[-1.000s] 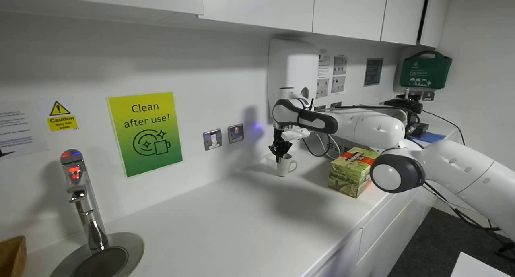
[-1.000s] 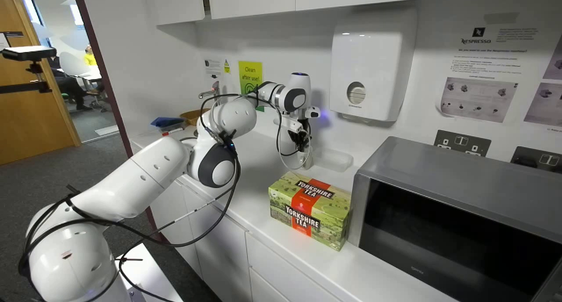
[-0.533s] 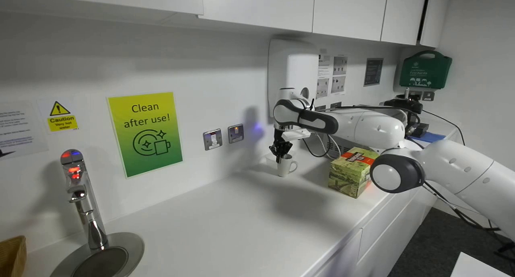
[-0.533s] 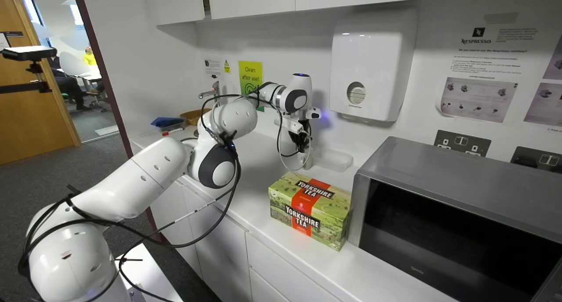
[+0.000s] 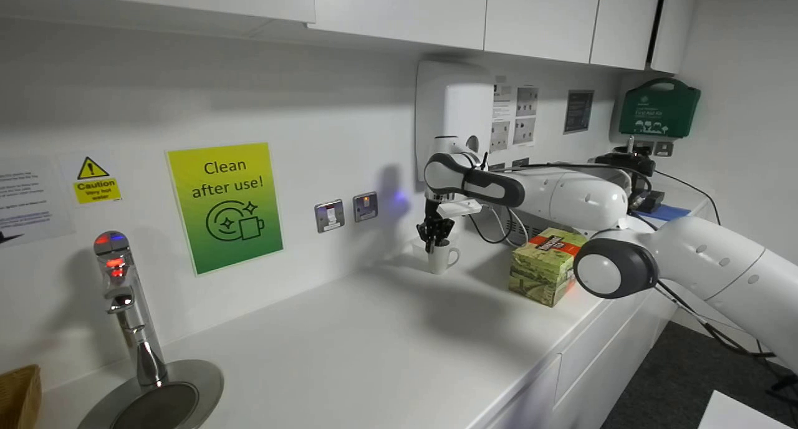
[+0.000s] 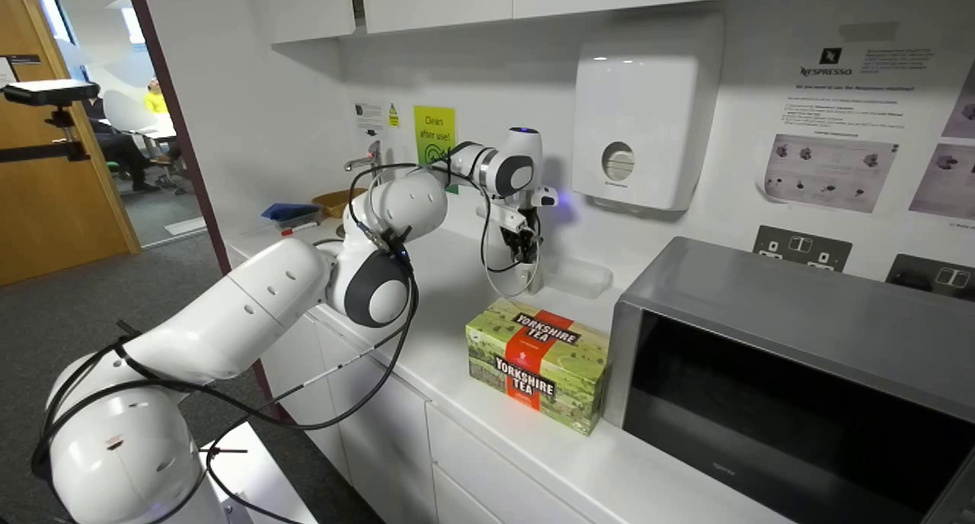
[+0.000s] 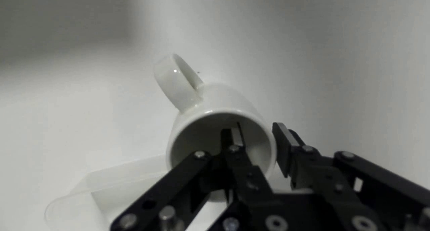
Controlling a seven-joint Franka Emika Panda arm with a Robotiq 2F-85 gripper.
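A white mug (image 7: 215, 96) stands on the white counter (image 5: 349, 342), its open top and handle showing in the wrist view. It also shows in both exterior views (image 5: 439, 262) (image 6: 534, 280). My black gripper (image 7: 257, 135) is at the mug's rim. One finger is inside the mug and the other is just outside, with the mug's wall between them. The fingers are apart, with a gap between the inner finger and the wall. Whether the outer finger touches the mug I cannot tell. In the exterior views the gripper (image 5: 434, 234) (image 6: 521, 246) is right above the mug.
A clear plastic tray (image 7: 77, 207) lies beside the mug, against the wall. A Yorkshire Tea box (image 6: 537, 364) and a microwave (image 6: 762, 311) stand on the counter near the arm. A paper towel dispenser (image 6: 647, 113) hangs above. A tap (image 5: 134, 310) stands at the far end.
The fingers have opened a little, and the mug has stayed in about the same place. The rest of the arm looks almost still.
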